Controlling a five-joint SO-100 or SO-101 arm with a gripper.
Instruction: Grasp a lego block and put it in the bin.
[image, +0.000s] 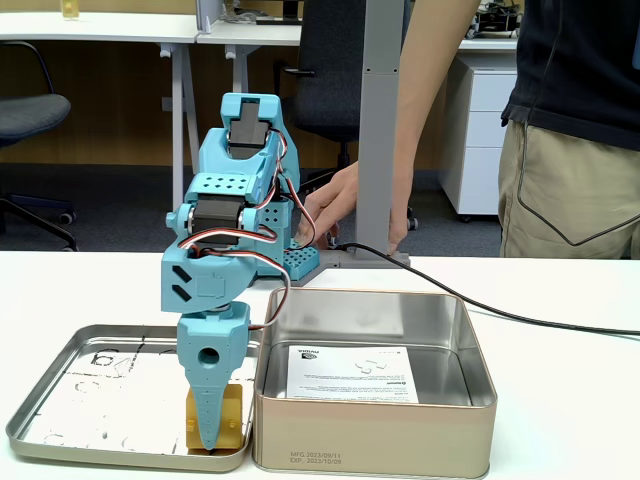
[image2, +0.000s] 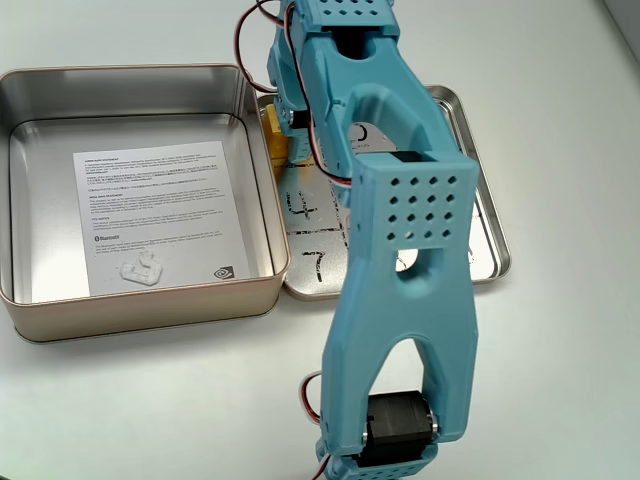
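The yellow-orange lego block (image: 228, 418) rests on a shallow metal tray (image: 60, 425), near its right front corner, right beside the bin's left wall. My blue gripper (image: 209, 444) points straight down over it, with one finger (image: 206, 405) across the block's front face and the other finger hidden behind. In the fixed view from above, the arm covers the gripper and only a sliver of the lego block (image2: 272, 132) shows. The bin (image: 370, 440), a deep silver tin (image2: 130, 312), holds only a white printed sheet (image2: 160, 215) with a small white object on it.
The tray (image2: 482, 230) lies against the bin's side. A person stands behind the table with a hand (image: 335, 205) at the arm's base. A black cable (image: 480, 305) runs across the white table behind the bin. A grey post stands to the right of the base.
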